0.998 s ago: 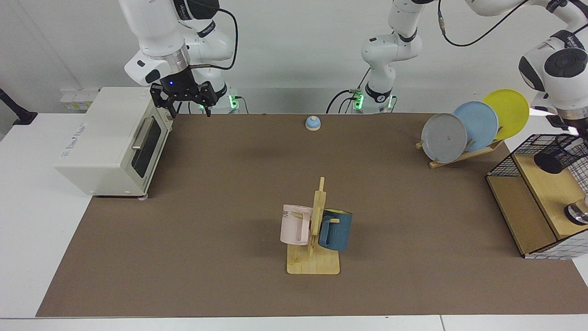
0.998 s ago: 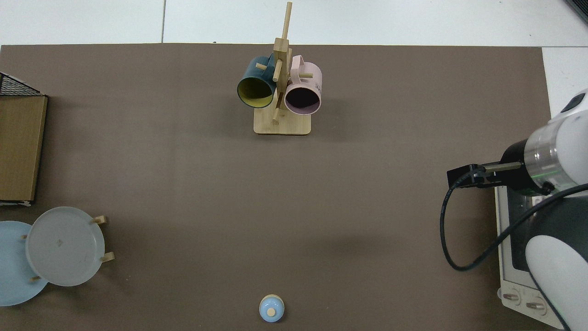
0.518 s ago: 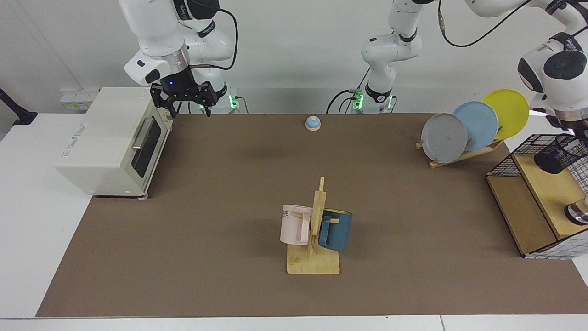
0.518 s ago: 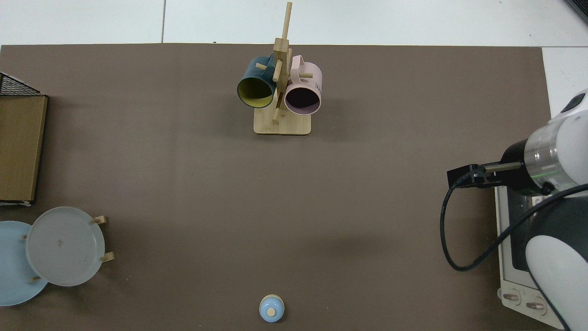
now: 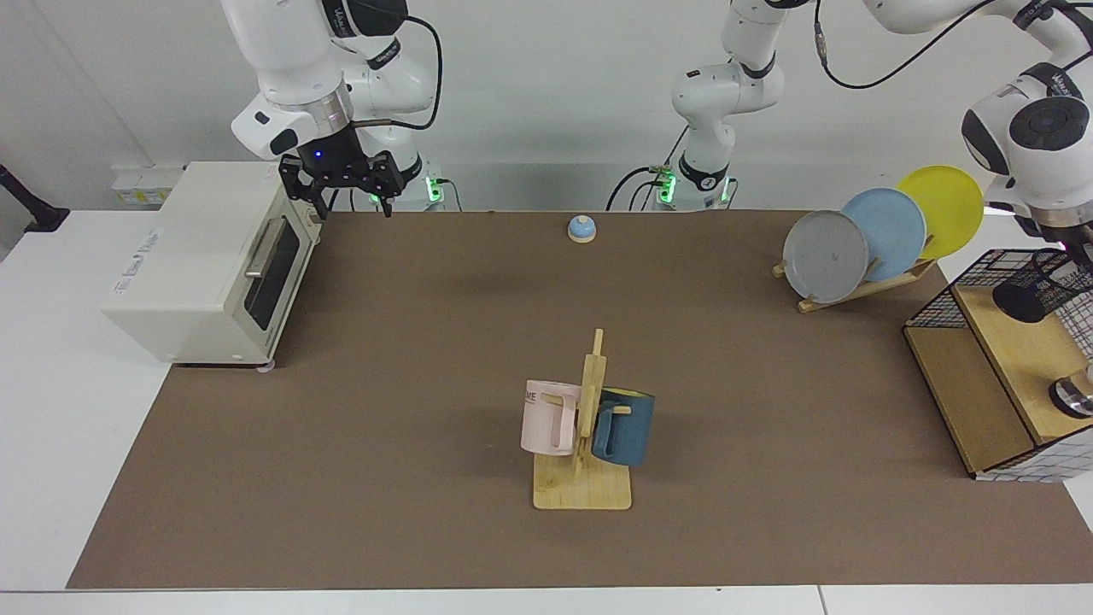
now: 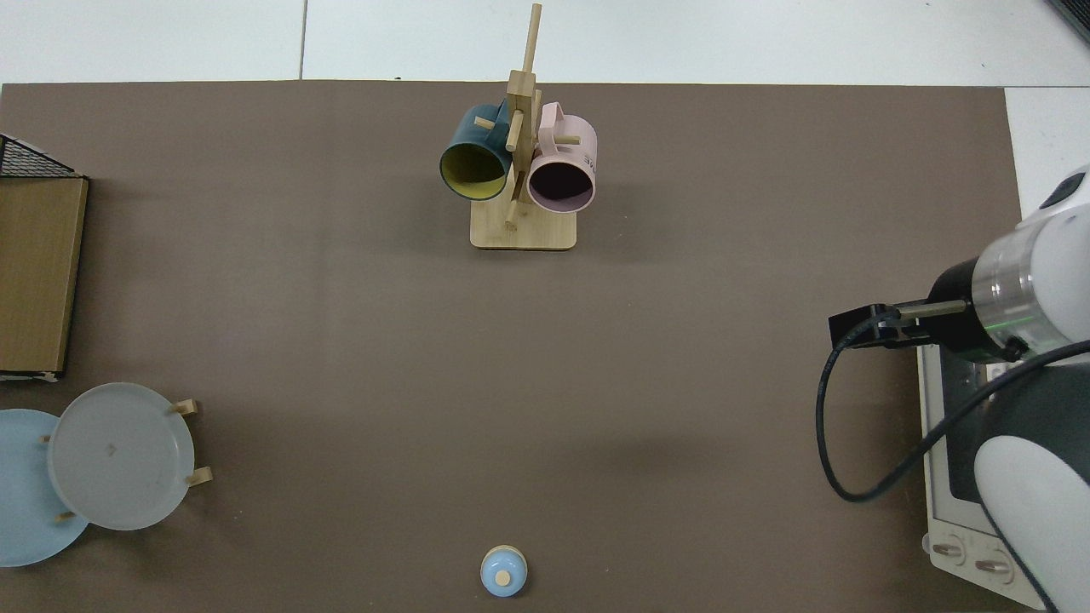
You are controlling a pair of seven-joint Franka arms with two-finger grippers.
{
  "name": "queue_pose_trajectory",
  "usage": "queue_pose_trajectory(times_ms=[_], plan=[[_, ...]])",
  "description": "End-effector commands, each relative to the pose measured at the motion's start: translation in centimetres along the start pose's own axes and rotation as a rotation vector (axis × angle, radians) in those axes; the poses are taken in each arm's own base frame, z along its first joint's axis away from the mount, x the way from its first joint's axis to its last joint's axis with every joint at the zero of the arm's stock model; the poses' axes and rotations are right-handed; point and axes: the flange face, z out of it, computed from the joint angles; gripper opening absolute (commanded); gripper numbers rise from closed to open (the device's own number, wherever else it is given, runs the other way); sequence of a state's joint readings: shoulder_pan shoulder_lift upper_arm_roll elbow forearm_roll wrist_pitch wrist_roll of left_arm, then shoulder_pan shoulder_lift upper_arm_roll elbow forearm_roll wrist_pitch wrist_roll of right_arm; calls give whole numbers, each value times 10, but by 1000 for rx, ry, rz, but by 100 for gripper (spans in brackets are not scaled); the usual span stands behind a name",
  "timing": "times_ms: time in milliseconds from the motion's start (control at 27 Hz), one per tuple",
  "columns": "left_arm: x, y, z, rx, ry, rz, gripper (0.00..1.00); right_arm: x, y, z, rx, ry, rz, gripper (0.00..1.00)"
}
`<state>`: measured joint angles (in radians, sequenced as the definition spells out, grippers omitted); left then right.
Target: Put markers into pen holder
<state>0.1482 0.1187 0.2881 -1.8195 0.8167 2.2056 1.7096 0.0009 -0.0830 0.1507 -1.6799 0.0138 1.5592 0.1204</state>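
The pen holder (image 5: 1040, 286), a small black wire-mesh cup, sits tilted on the upper board of the wooden shelf (image 5: 982, 376) at the far right of the facing view, its mouth turned up and away from the table. My left gripper (image 5: 1078, 252) hangs right at the holder's far side, cut off by the picture's edge. Over the toaster oven's corner at the back left, my right gripper (image 5: 353, 207) waits open and holds nothing. No markers show in either view. The top view shows only the right arm's wrist (image 6: 1013, 298) and not the holder.
A white toaster oven (image 5: 205, 265) stands at the left. A wooden mug tree (image 5: 585, 427) with a pink and a blue mug is in the middle front. A plate rack (image 5: 879, 235) with three plates is back right, a small blue bell (image 5: 581, 228) at the back.
The left arm's wrist has shifted slightly down above the shelf. The right arm has not moved.
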Motion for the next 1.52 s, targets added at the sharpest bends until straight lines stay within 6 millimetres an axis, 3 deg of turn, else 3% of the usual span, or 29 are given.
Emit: queue_pose_trajectory(times_ms=[0, 185, 370, 629, 776, 1072, 1257, 1479], plan=[[-4, 1, 1, 21, 7, 2, 42, -2, 2, 1, 18, 19, -8, 100], [-15, -3, -10, 38, -8, -10, 50, -2, 2, 1, 18, 19, -8, 100], [-34, -7, -27, 59, -33, -26, 51, -2, 2, 1, 18, 19, -8, 100], [-59, -12, -69, 80, 9, -85, 52, -2, 3, 1, 18, 19, -7, 100], [-60, -11, -101, 82, 121, -157, 52, -2, 2, 1, 18, 19, -8, 100], [-42, -7, -159, 102, 295, -288, 54, -2, 3, 1, 18, 19, -7, 100], [-28, 6, -177, -10, 427, -520, 55, -2, 3, 1, 18, 19, -7, 100], [9, 10, -203, -208, 539, -775, 56, -2, 2, 1, 18, 19, -8, 100]])
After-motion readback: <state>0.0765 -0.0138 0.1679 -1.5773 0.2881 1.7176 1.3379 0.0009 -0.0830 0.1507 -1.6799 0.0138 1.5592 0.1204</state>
